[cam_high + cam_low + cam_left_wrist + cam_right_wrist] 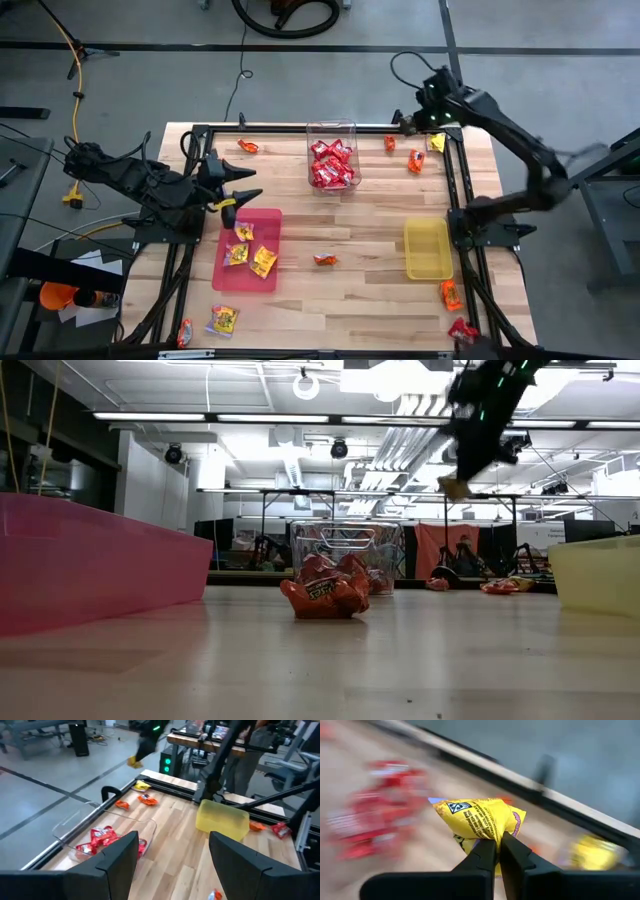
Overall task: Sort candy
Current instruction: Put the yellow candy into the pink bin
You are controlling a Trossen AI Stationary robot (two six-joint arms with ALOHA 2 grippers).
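The candy is many small crinkly packets. One yellow packet (477,817) is in my right gripper (498,841), which is shut on it high over the table's far right part (462,472). Three yellow packets lie in the pink tray (262,222). Red ones fill the clear tub (332,158). Orange packets (416,160) and another yellow one (437,143) lie loose at the far right, and one orange packet (325,590) lies mid-table. My left gripper (250,183) hovers open beside the pink tray's far end, holding nothing. My right gripper pinches the yellow packet by a gathered part of its wrapper (495,831) between its two fingertips. The fingers slant downward. The rest of the packet sticks out beyond the tips. It is lifted well clear of the table (455,487).
The yellow tray (428,249) lies at the right, near my right arm's base. More packets lie near the front edge, at the left (223,320) and at the right (452,294). A black frame rail (300,130) runs along the table's sides.
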